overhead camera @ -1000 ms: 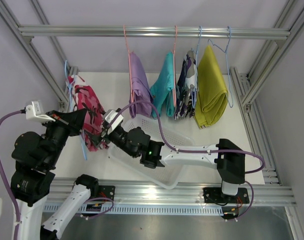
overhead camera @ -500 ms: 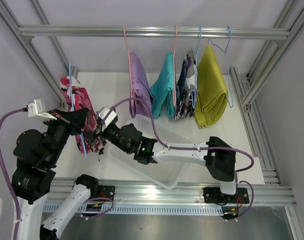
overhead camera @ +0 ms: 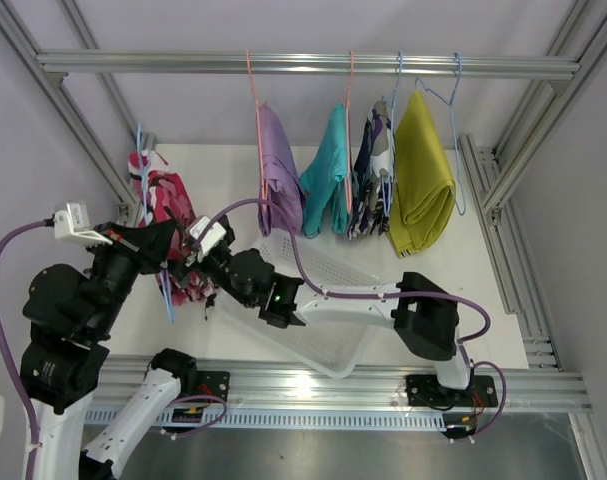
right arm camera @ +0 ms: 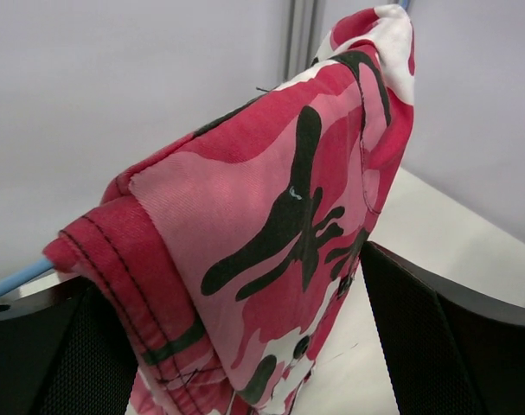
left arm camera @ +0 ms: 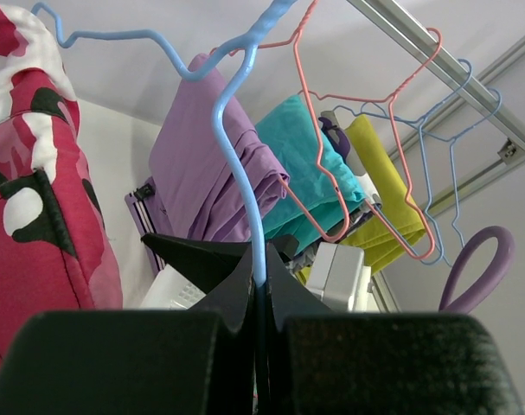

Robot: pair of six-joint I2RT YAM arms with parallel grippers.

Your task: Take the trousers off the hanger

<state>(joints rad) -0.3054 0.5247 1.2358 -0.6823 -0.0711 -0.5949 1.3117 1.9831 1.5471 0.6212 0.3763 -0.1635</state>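
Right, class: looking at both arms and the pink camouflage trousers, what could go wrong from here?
The left gripper pinches only the blue hanger wire, so a pull might twist or slip it. The open right gripper straddles the pink camouflage trousers near that wire; closing could snag the wire too.

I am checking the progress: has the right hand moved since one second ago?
Yes. The right hand has shifted left, away from the hanging lilac trousers, and now stands open around the pink trousers.

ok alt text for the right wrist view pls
Pink-red camouflage trousers, folded over a blue hanger, fill the frame between the right gripper's two wide-open black fingers. Pale wall and white tabletop behind.
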